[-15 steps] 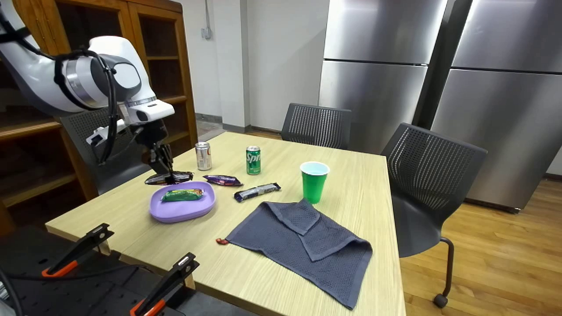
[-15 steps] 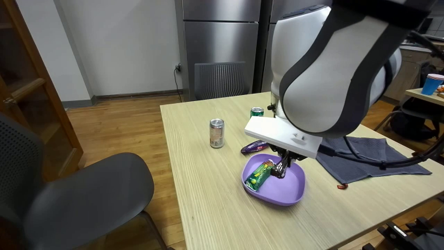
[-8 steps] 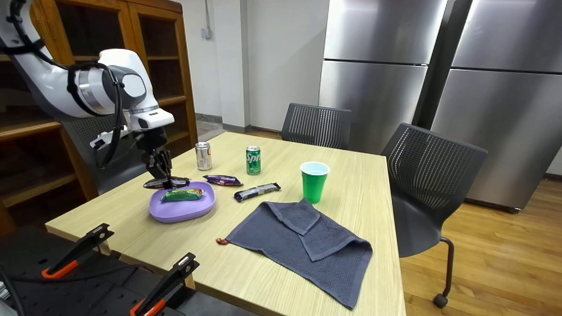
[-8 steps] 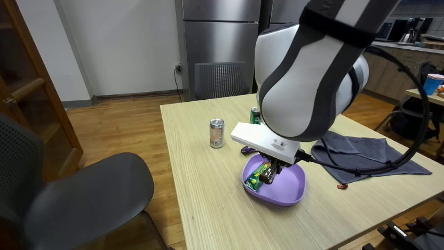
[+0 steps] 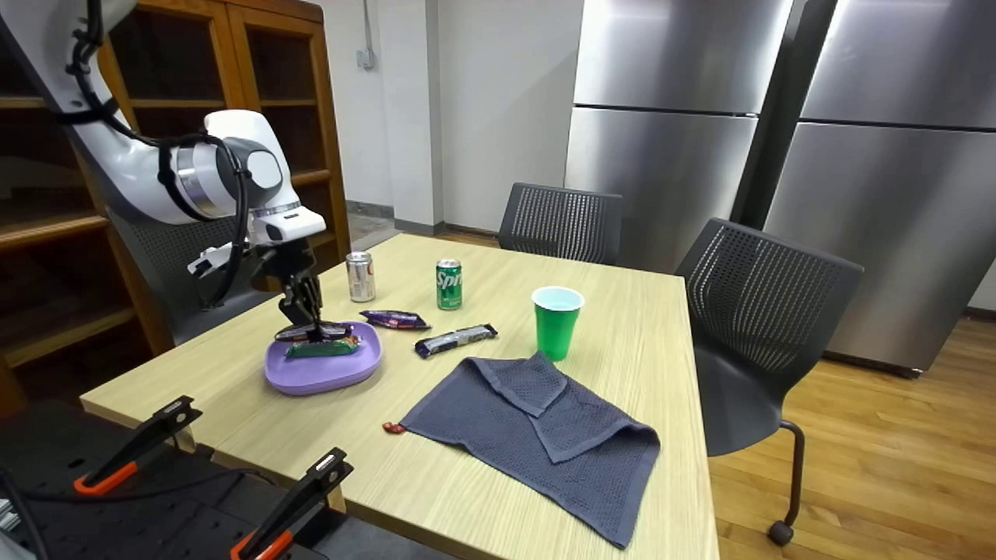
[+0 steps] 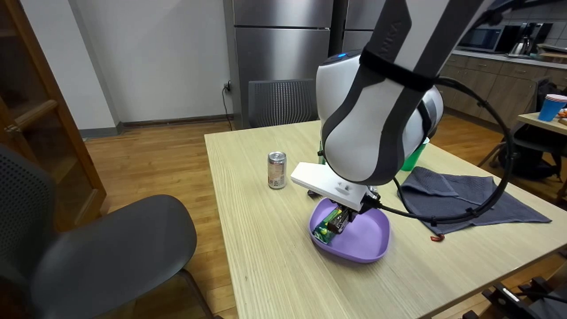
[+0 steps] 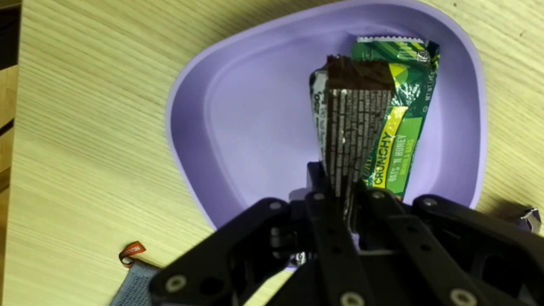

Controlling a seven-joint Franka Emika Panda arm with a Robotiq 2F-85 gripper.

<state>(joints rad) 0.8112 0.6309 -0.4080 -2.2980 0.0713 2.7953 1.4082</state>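
The gripper pinches a dark brown wrapped bar between its jaws over a purple tray, in which, in the wrist view, a green-wrapped bar lies toward the right.

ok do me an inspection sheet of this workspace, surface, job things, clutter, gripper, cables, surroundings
Surface: light wood table, clamps at its edge
Job's things: dark-wrapped bar held over the purple dish; green-wrapped bar lies in the dish; whether the bars touch can't be told
Clutter: silver can, green can, green cup, dark cloth, purple-wrapped bar, dark-and-silver bar
Gripper: closed on the dark-wrapped bar
Cables: black cable strapped to the arm, looping beside it
Surroundings: chairs, steel refrigerators, glass-doored wooden cabinet
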